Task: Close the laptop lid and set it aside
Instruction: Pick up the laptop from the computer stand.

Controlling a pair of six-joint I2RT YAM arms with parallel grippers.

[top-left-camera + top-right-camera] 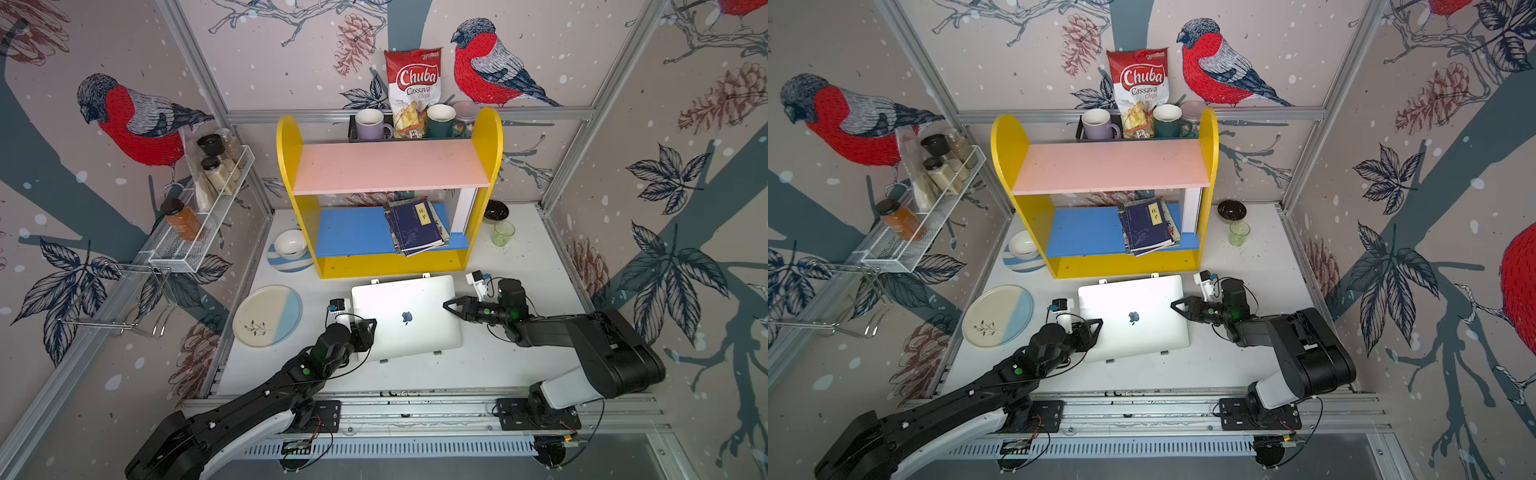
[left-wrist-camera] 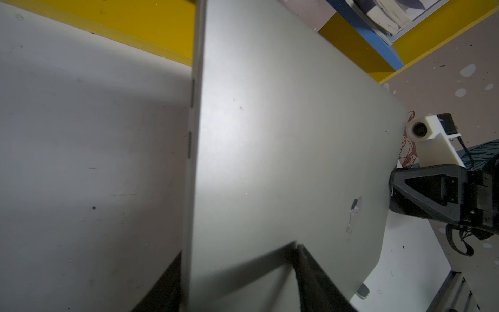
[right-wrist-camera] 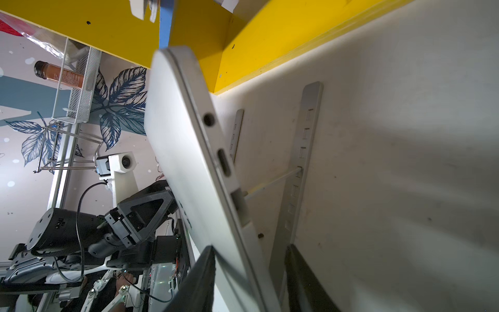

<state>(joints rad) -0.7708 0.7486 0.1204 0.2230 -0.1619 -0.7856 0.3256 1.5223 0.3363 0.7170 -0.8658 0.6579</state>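
At the middle of both top views, the laptop (image 1: pixel 407 318) (image 1: pixel 1133 320) sits closed just below the yellow shelf (image 1: pixel 390 266). The left gripper (image 1: pixel 372 324) is at its left edge and the right gripper (image 1: pixel 446 305) at its right.

Left wrist view: low in the frame, the jaws stand parted astride the laptop's (image 2: pixel 270 135) edge, clamping nothing.

Right wrist view: the jaws are likewise parted around the laptop (image 3: pixel 183 162), with a gap beside one finger (image 3: pixel 305 272).
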